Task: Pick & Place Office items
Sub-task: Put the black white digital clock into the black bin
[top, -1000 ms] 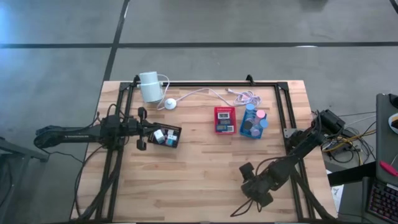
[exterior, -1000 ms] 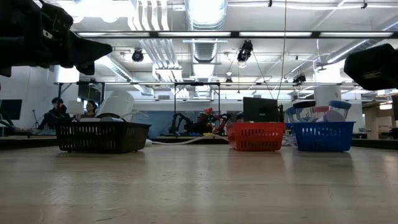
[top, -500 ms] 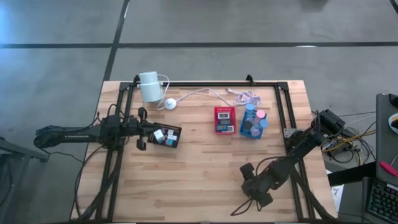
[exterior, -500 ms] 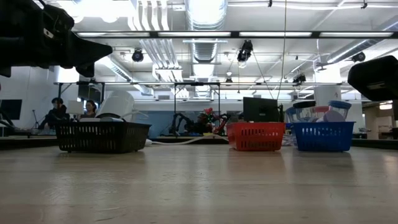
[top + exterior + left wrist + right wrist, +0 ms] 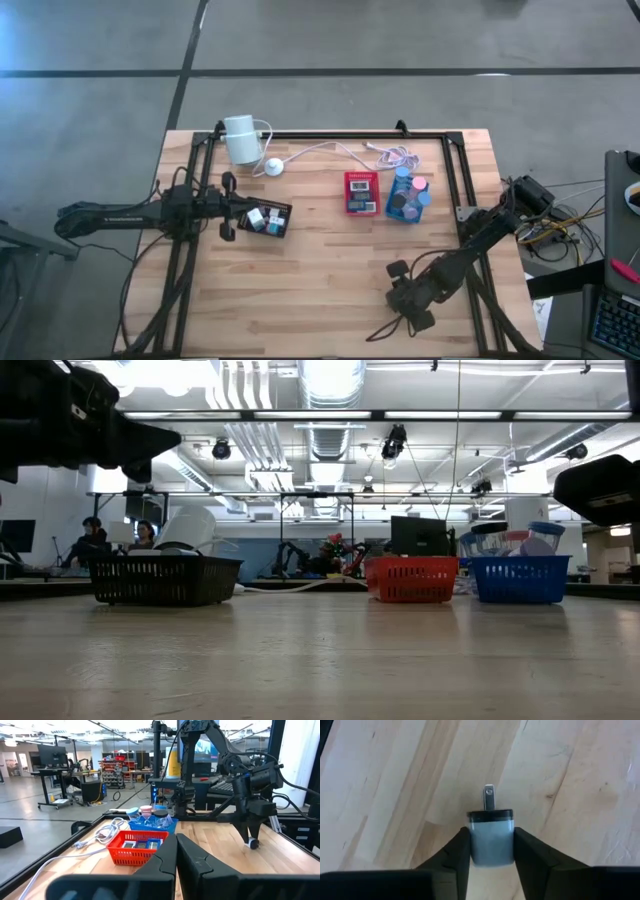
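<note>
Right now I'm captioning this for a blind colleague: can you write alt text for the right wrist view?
The right gripper has its two dark fingers closed against the sides of a small pale grey-blue plug adapter, its metal prong pointing away from the camera. Beneath lies the light wooden plank table.

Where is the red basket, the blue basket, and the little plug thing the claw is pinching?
red basket (image 5: 361,193), high view, on its rim.
blue basket (image 5: 519,578), low view, on its front wall.
plug (image 5: 491,839), right wrist view, on its grey body between the fingers.
</note>
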